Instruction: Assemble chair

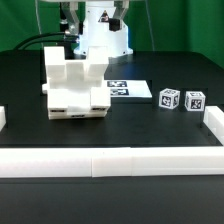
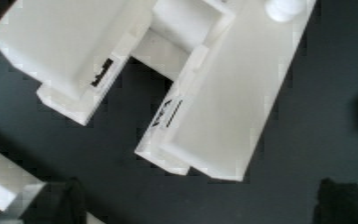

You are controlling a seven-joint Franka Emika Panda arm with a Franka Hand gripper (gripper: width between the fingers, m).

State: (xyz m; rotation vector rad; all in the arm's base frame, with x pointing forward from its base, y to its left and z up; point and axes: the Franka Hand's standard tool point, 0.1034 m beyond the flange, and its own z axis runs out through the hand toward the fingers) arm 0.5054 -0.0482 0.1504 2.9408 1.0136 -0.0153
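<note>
**Chair partly built; pincer spread above it, nothing held**

Location: the chair (image 1: 75,85) stands upright on the black surface (image 1: 150,130), toward the exterior view's left. It is a blocky stack of white parts that appear already joined. From the wrist view I look down on its white bars and panels, with dark surface showing in the gaps.

Pincer: my pincer (image 2: 194,203) is spread wide. The dark fingertips (image 2: 43,205) sit at the edges of the wrist view with only bare surface between them, so I am pinching nothing. I hang above the chair and, as far as I can tell, clear of it.

Loose items: a first block (image 1: 168,98) and a second block (image 1: 195,100), both small and tagged, lie side by side toward the exterior view's right, well apart from the chair. The marker board (image 1: 128,90) lies between them and the chair.

Judgement: assembly looks well along but unfinished, since both blocks lie unattached. I appear to be between grasps. The next move calls for choosing one target, squaring my fingertips to its sides, and coming down fully before I close. Brushing the chair could shift it.
</note>
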